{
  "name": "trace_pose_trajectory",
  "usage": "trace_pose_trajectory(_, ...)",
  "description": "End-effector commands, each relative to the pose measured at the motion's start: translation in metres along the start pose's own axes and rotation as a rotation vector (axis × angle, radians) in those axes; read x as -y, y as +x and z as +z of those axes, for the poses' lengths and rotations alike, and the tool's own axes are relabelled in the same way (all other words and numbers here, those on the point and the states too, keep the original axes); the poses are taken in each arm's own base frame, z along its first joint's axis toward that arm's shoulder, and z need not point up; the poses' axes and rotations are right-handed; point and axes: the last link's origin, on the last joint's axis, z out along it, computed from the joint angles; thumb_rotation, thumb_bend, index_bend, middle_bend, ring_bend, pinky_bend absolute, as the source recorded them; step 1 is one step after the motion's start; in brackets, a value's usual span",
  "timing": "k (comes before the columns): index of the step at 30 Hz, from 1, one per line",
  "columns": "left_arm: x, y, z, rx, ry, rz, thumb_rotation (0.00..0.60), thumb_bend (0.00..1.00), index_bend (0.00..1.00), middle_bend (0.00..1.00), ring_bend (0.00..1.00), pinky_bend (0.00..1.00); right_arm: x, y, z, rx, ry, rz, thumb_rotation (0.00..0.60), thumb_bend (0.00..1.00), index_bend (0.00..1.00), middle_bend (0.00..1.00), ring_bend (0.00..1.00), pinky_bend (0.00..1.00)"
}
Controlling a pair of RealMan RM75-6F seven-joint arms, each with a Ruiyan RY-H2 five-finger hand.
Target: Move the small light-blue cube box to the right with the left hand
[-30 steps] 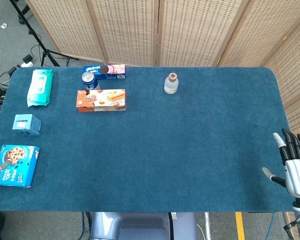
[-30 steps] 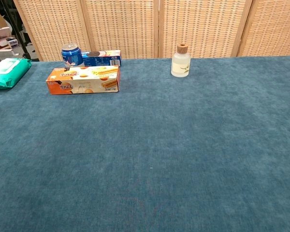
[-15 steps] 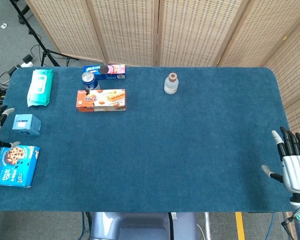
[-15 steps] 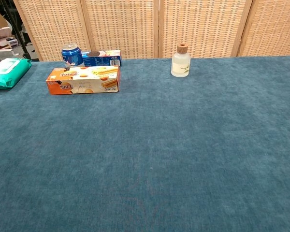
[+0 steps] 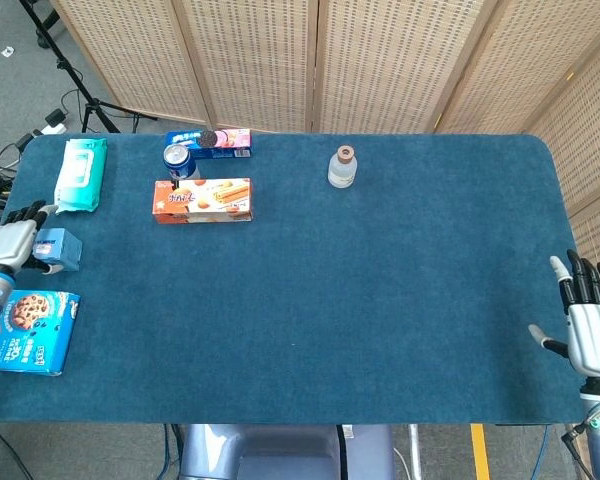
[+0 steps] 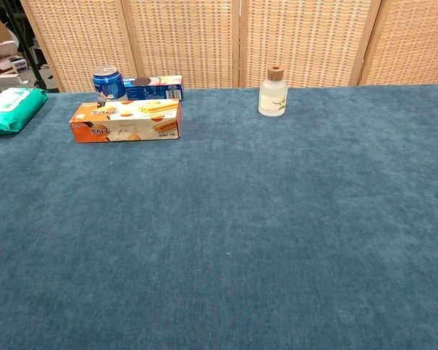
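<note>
Left robot hand arrives at the cube box

The small light-blue cube box point(image 5: 58, 250) sits at the bench's point(image 5: 380, 300) far left edge, above the blue cookie box point(image 5: 30, 331). The left robot hand point(image 5: 10, 242), higher a moment ago, now touches its outer side, ready to push right; whether it grasps is unclear. The right robot hand point(image 5: 588, 330) idles, fingers spread, holding nothing.

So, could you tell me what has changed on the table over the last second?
The left hand has come in from the table's left edge and now sits against the light-blue cube box; a grip isn't clear. The box has not moved. The right hand stays open at the right edge, barely shifted.
</note>
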Motion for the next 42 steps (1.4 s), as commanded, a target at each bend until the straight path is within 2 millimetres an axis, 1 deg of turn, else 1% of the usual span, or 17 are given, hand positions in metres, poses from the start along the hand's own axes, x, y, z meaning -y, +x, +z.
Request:
trace_pose_trajectory(1, -0.007, -0.006, 0.010, 0.014, 0.012, 0.035, 0.600, 0.00, 0.18, 0.16, 0.10, 0.15, -0.001, 0.000, 0.002, -0.004, -0.010, 0.002, 0.600, 0.00, 0.00, 0.00, 0.00, 0.00)
trace_pose_trajectory(3, -0.007, -0.009, 0.013, 0.031, 0.030, 0.039, 0.600, 0.03, 0.31, 0.29, 0.20, 0.24, -0.002, 0.001, 0.002, -0.007, -0.014, 0.003, 0.600, 0.00, 0.00, 0.00, 0.00, 0.00)
trace_pose_trajectory(4, -0.007, -0.009, 0.014, 0.034, 0.035, 0.037, 0.600, 0.05, 0.37, 0.37, 0.26, 0.29, -0.002, 0.001, 0.002, -0.008, -0.016, 0.004, 0.600, 0.00, 0.00, 0.00, 0.00, 0.00)
trace_pose_trajectory(5, -0.007, -0.010, 0.015, 0.035, 0.037, 0.035, 0.600, 0.08, 0.42, 0.41, 0.30, 0.31, -0.002, 0.001, 0.002, -0.008, -0.018, 0.004, 0.600, 0.00, 0.00, 0.00, 0.00, 0.00)
trace_pose_trajectory(7, -0.007, -0.011, 0.015, 0.031, 0.036, 0.032, 0.600, 0.15, 0.57, 0.54, 0.41, 0.38, -0.003, 0.000, 0.002, -0.008, -0.022, 0.003, 0.600, 0.00, 0.00, 0.00, 0.00, 0.00)
trace_pose_trajectory(10, -0.006, -0.012, 0.014, 0.022, 0.034, 0.033, 0.600, 0.23, 0.66, 0.61, 0.47, 0.44, -0.003, 0.000, 0.002, -0.008, -0.024, 0.004, 0.600, 0.00, 0.00, 0.00, 0.00, 0.00)
trace_pose_trajectory(15, -0.004, -0.009, 0.010, 0.005, 0.025, -0.003, 0.600, 0.25, 0.67, 0.61, 0.48, 0.45, -0.002, 0.002, 0.001, -0.014, -0.020, 0.012, 0.600, 0.00, 0.00, 0.00, 0.00, 0.00)
trace_pose_trajectory(17, -0.004, -0.004, 0.006, -0.022, 0.002, -0.035, 0.600, 0.25, 0.67, 0.61, 0.48, 0.45, -0.002, 0.002, 0.000, -0.014, -0.018, 0.016, 0.600, 0.00, 0.00, 0.00, 0.00, 0.00)
trace_pose_trajectory(20, -0.009, 0.011, -0.005, -0.068, -0.069, -0.080, 0.600, 0.24, 0.67, 0.61, 0.48, 0.45, -0.002, 0.004, 0.000, -0.016, -0.016, 0.022, 0.600, 0.00, 0.00, 0.00, 0.00, 0.00)
trace_pose_trajectory(22, -0.019, 0.024, -0.017, -0.100, -0.147, -0.108, 0.600, 0.24, 0.67, 0.61, 0.48, 0.45, -0.002, 0.005, 0.000, -0.018, -0.014, 0.027, 0.600, 0.00, 0.00, 0.00, 0.00, 0.00)
trace_pose_trajectory(24, -0.030, 0.032, -0.027, -0.108, -0.203, -0.115, 0.600, 0.24, 0.67, 0.61, 0.48, 0.45, -0.002, 0.005, -0.001, -0.019, -0.012, 0.031, 0.600, 0.00, 0.00, 0.00, 0.00, 0.00)
trace_pose_trajectory(27, -0.056, 0.039, -0.048, -0.097, -0.296, -0.120, 0.600, 0.23, 0.67, 0.61, 0.48, 0.45, -0.001, 0.007, -0.002, -0.020, -0.006, 0.037, 0.600, 0.00, 0.00, 0.00, 0.00, 0.00)
trace_pose_trajectory(29, -0.078, 0.039, -0.059, -0.074, -0.339, -0.131, 0.600, 0.23, 0.67, 0.61, 0.48, 0.45, -0.001, 0.007, -0.002, -0.020, -0.001, 0.040, 0.600, 0.00, 0.00, 0.00, 0.00, 0.00)
trace_pose_trajectory(31, -0.108, 0.033, -0.071, -0.044, -0.392, -0.159, 0.600, 0.23, 0.67, 0.61, 0.48, 0.45, -0.001, 0.008, -0.003, -0.019, 0.002, 0.045, 0.600, 0.00, 0.00, 0.00, 0.00, 0.00)
trace_pose_trajectory(34, -0.136, 0.022, -0.083, -0.004, -0.411, -0.145, 0.600, 0.23, 0.67, 0.61, 0.48, 0.45, -0.003, 0.009, -0.003, -0.019, 0.003, 0.051, 0.600, 0.00, 0.00, 0.00, 0.00, 0.00)
trace_pose_trajectory(37, -0.154, 0.010, -0.090, 0.024, -0.398, -0.095, 0.600, 0.24, 0.67, 0.61, 0.48, 0.45, -0.004, 0.010, -0.003, -0.020, 0.001, 0.057, 0.600, 0.00, 0.00, 0.00, 0.00, 0.00)
trace_pose_trajectory(42, -0.169, -0.009, -0.097, 0.074, -0.349, -0.050, 0.600, 0.24, 0.67, 0.61, 0.48, 0.45, -0.007, 0.011, -0.003, -0.021, -0.003, 0.066, 0.600, 0.00, 0.00, 0.00, 0.00, 0.00)
